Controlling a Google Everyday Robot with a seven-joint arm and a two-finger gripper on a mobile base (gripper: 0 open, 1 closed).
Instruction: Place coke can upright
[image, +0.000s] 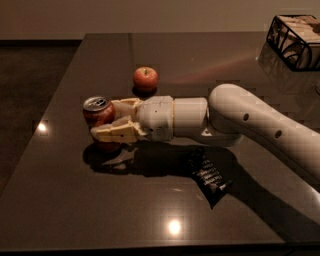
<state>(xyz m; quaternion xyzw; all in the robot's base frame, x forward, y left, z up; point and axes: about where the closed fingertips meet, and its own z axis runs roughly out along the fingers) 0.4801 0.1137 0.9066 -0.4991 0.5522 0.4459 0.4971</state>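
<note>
The coke can (98, 114), red with a silver top, stands upright at the left of the dark table (100, 210). My gripper (111, 121) reaches in from the right with one cream finger in front of the can and one behind it, opening around it. The can's base appears to be at the table surface. A round red apple (145, 78) sits behind the gripper, apart from it.
A dark crumpled snack bag (207, 175) lies on the table under my forearm. A black wire basket (295, 41) stands at the far right corner. The table's left edge runs close to the can.
</note>
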